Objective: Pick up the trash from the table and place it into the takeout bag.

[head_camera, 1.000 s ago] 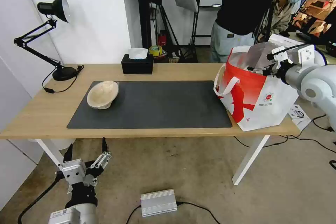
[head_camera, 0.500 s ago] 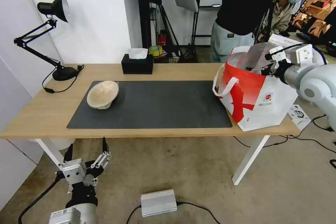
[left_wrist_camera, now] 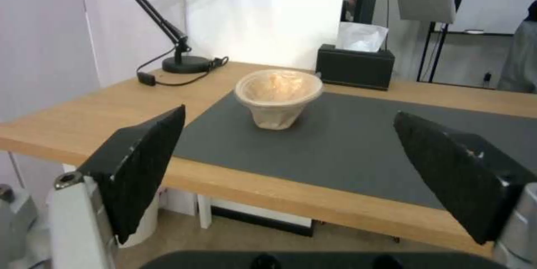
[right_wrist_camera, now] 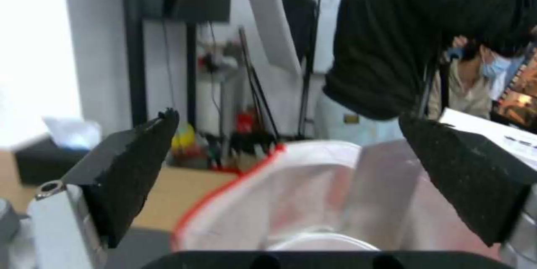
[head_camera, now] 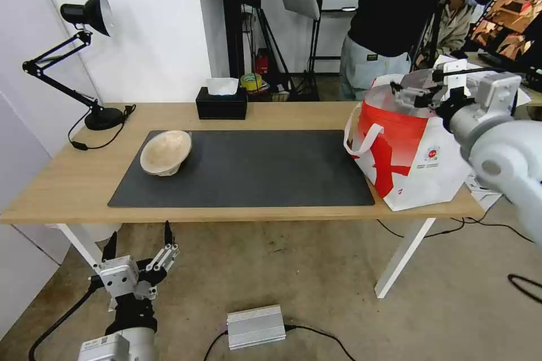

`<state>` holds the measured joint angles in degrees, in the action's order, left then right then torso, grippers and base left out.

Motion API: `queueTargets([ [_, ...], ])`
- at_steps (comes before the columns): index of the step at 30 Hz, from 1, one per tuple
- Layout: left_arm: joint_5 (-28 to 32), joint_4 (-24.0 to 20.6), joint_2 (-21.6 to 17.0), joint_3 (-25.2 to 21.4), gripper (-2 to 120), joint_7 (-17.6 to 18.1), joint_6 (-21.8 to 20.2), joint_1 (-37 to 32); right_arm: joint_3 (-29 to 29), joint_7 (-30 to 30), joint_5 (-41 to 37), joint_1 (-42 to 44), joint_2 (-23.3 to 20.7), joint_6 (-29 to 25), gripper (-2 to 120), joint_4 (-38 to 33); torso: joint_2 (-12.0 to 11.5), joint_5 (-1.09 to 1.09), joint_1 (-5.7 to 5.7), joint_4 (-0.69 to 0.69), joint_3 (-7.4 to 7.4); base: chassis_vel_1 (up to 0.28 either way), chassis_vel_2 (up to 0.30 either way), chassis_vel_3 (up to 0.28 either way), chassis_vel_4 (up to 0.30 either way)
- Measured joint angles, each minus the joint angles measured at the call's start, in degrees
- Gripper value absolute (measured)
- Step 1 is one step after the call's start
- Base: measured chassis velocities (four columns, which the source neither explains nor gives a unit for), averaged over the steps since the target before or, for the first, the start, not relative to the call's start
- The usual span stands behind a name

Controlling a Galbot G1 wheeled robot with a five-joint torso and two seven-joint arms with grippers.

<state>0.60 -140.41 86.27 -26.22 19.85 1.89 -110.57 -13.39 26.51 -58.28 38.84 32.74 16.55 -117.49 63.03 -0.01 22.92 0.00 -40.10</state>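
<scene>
The beige pulp bowl (head_camera: 165, 151) (left_wrist_camera: 278, 92) sits upright on the left end of the dark mat (head_camera: 254, 175) on the table (head_camera: 68, 180). On the table's right end stands the takeout bag (head_camera: 418, 158) (right_wrist_camera: 313, 202), mouth open, foil lining showing. My right gripper (head_camera: 416, 92) (right_wrist_camera: 288, 117) hovers open just above the bag's mouth, nothing between its fingers. A white round rim (right_wrist_camera: 321, 241) shows inside the bag. My left gripper (head_camera: 138, 248) (left_wrist_camera: 289, 113) is open in front of the table's front edge, above table height, facing the bowl from a distance.
A black desk lamp (head_camera: 93, 113) stands at the back left, and a black tissue box (head_camera: 221, 102) at the back middle. A person in black (head_camera: 395, 11) stands close behind the bag. A silver box (head_camera: 256, 326) lies on the floor in front of the table.
My right gripper has risen a little and moved left over the bag's mouth. The bag's top has shifted slightly. The left arm and the bowl have not moved.
</scene>
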Motion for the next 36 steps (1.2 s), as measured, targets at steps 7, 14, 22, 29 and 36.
queueTargets([
  [7, -0.02, -0.41, 0.26, -0.16, 100, 0.00, -0.01, -0.43, -2.47, 2.60, 5.20, 8.90, 2.69, -13.55, 100, -5.99, 0.00, 0.01, 0.00, 0.00, 0.00, 0.000, 0.000, 0.000, 0.000],
  [14, -0.05, -0.96, 0.59, -0.15, 100, 0.00, -0.02, -0.87, -3.69, 3.35, 11.39, 16.64, 5.15, -23.82, 100, -10.84, 0.00, 0.01, 0.00, -0.01, 0.00, 0.000, 0.000, 0.000, 0.000],
  [22, -0.48, -1.26, 1.67, 0.06, 100, -0.09, -0.03, -1.39, 0.49, 9.61, 26.14, 26.49, 9.75, -28.54, 100, -15.83, 0.00, 0.01, 0.00, 0.00, 0.00, 0.000, 0.000, 0.000, 0.000],
  [29, -0.39, -1.87, 1.71, -0.56, 100, -0.09, 0.01, -1.55, 2.18, 10.02, 33.33, 34.00, 11.71, -29.98, 100, -16.21, 0.01, 0.01, 0.00, 0.00, 0.00, 0.000, 0.000, 0.000, 0.000],
  [36, -0.27, -2.05, 1.73, -0.58, 100, -0.10, 0.08, -1.59, 4.37, 10.89, 43.69, 41.28, 14.49, -31.68, 100, -14.68, 0.00, 0.01, 0.00, 0.00, 0.00, 0.000, 0.000, 0.000, 0.000],
])
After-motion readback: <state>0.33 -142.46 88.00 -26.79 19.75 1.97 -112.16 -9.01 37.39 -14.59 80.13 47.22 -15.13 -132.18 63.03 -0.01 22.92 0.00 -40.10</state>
